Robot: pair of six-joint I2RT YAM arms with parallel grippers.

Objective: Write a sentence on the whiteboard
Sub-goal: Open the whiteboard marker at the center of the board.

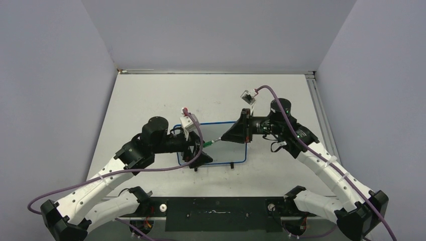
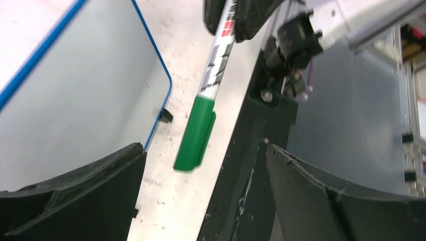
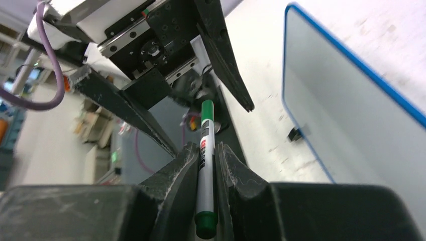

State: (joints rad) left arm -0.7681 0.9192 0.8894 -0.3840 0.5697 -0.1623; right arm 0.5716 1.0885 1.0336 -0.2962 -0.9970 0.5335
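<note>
You are working over one pale worktop [image 1: 150, 100], with two arms reaching in and one whiteboard [image 1: 228, 150] standing upright at its middle. The whiteboard is showing a thin blue frame and two small black feet [image 1: 232, 165] on its lower edge. Two tools are meeting above it. Your left tool [image 2: 205, 150] is hanging over the whiteboard's left part with its fingers spread wide, gripping nothing. Your right tool [image 3: 207, 155], over the whiteboard's right part, is pinching tight on the one marker [image 2: 216, 65]. The marker's single green cap [image 2: 195, 133] is pointing into the gap between the left fingers without touching them. The barrel is carrying red and black print, too blurred to read.
</note>
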